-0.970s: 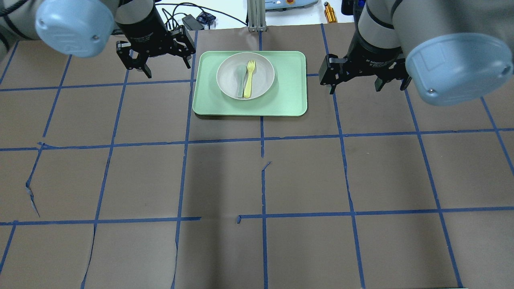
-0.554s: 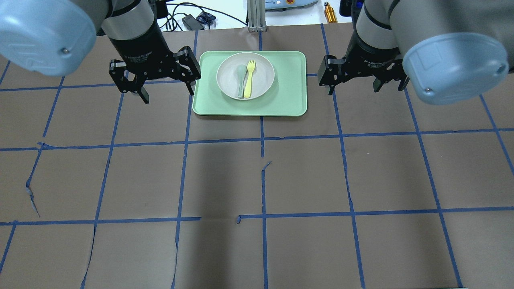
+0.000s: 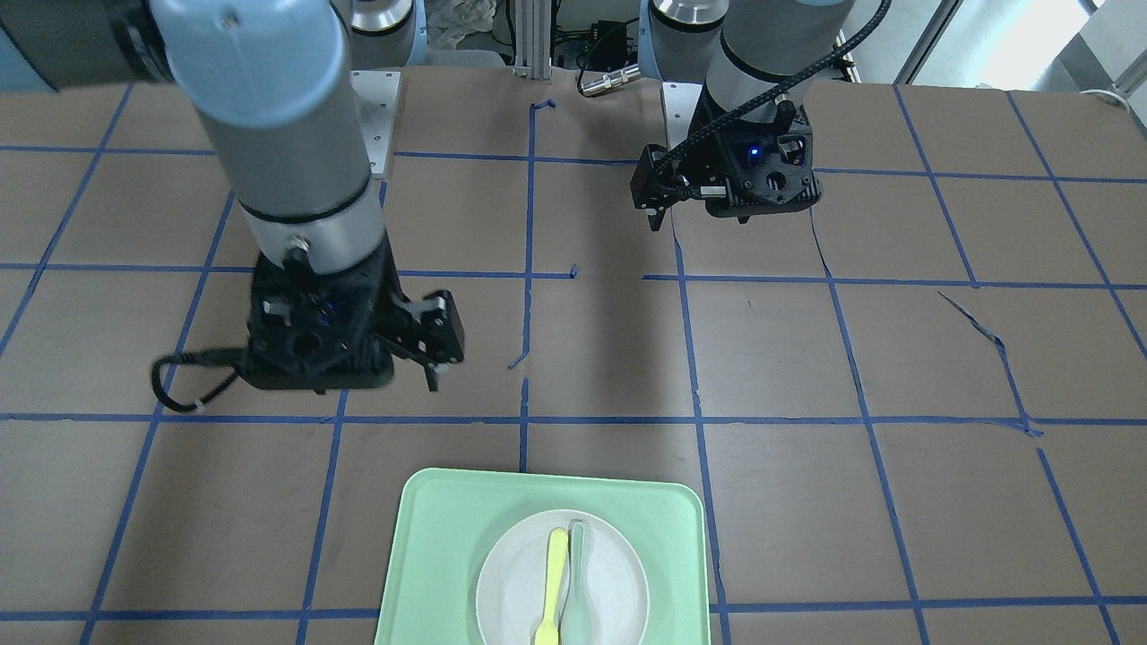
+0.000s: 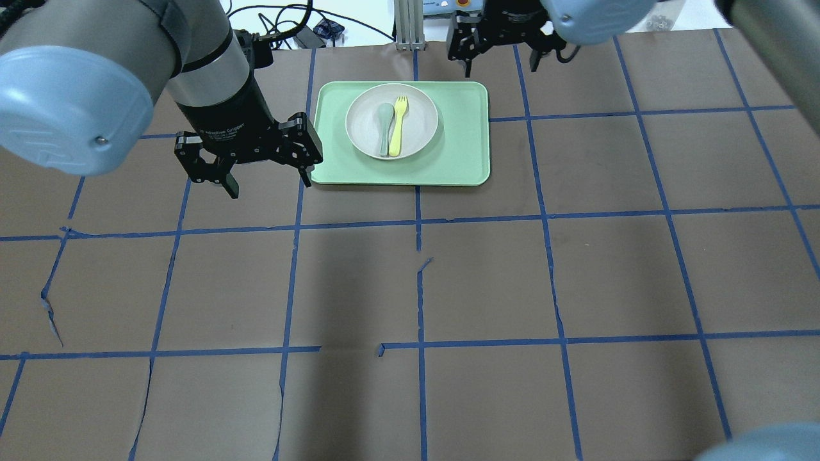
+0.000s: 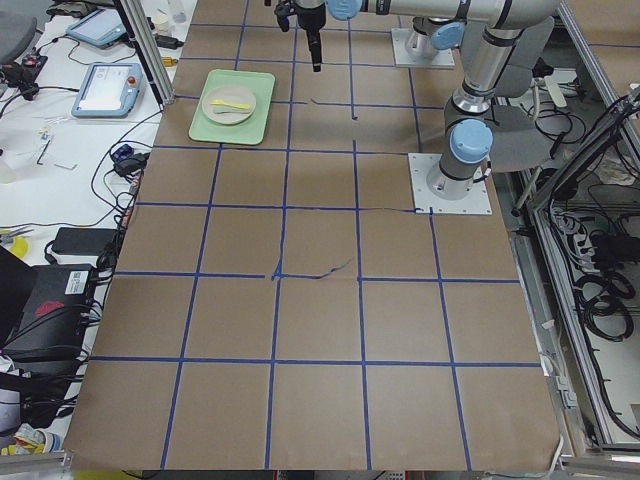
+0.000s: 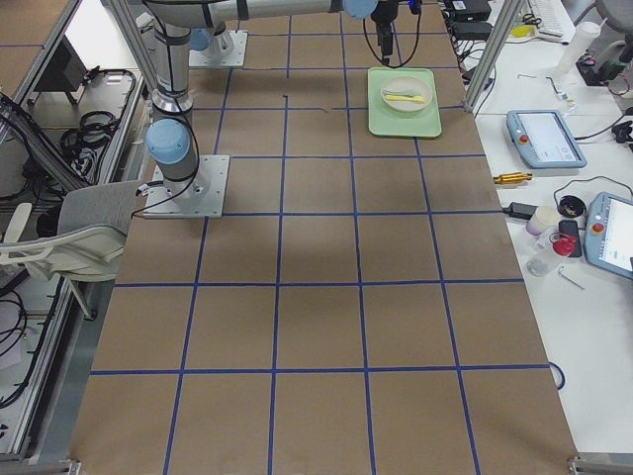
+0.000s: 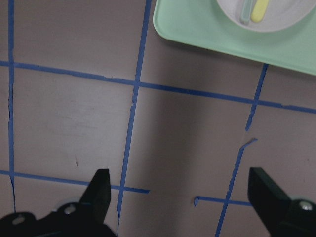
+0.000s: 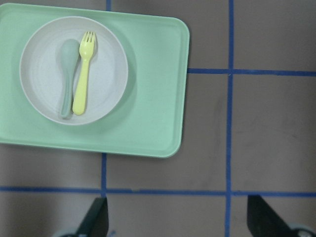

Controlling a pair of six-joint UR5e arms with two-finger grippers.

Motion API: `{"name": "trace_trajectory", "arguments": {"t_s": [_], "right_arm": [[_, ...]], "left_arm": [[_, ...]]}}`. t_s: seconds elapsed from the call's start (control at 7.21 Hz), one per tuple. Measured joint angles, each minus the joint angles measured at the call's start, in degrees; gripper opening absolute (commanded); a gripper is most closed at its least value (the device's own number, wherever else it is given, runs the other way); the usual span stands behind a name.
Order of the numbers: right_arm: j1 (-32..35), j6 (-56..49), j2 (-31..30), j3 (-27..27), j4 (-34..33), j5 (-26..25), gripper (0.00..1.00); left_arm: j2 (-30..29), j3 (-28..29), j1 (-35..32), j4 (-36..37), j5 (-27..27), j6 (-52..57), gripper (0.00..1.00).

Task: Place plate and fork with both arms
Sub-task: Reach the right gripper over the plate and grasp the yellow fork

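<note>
- Table (image 4: 487, 282): brown paper w/ blue tape grid.
- Left gripper (image 4: 270, 186): jaws spread wide, empty, hovers just beside the left edge of tray (image 4: 464, 150).
- Plate (image 4: 421, 121) sits on tray; fork (image 4: 398, 128) lies in plate, beside spoon (image 4: 384, 128).
- Right gripper (image 4: 501, 64): also spread, empty, near tray's far right corner.
- Progress: nothing grasped yet; both picks & placements remain, I judge.

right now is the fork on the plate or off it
On it. The fork lies flat inside the plate, beside the spoon.
</note>
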Motion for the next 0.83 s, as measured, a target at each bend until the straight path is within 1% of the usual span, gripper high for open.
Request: {"name": "trace_trajectory", "arguments": {"t_s": [0.14,0.28,0.42,0.55,0.69,0.83], "right_arm": [[2.04,3.13,5.33,-3.15,-2.15,0.16,1.00],[4.05,5.73,10.48,-4.39,-6.51,0.39,1.00],[5.70,7.69,15.19,-4.83,-10.97,0.79,0.78],[6.74,8.86,19.05,-5.11,-14.56,1.51,0.73],[7.17,9.55,22.62,-5.70,-17.22,2.58,0.71],[7.31,9.80,24.78,-6.33,-18.38,3.23,0.69]], "left_arm": [[0.11,-0.10,0.00,0.01,0.05,-0.01,1.00],[0.14,-0.25,0.00,0.03,0.08,-0.07,1.00],[0.24,-0.52,0.00,0.11,0.09,-0.11,1.00],[0.35,-0.75,0.00,0.29,0.09,-0.15,1.00],[0.40,-0.85,0.00,0.51,0.09,-0.19,1.00],[0.41,-0.88,0.00,0.67,0.09,-0.21,1.00]]}}
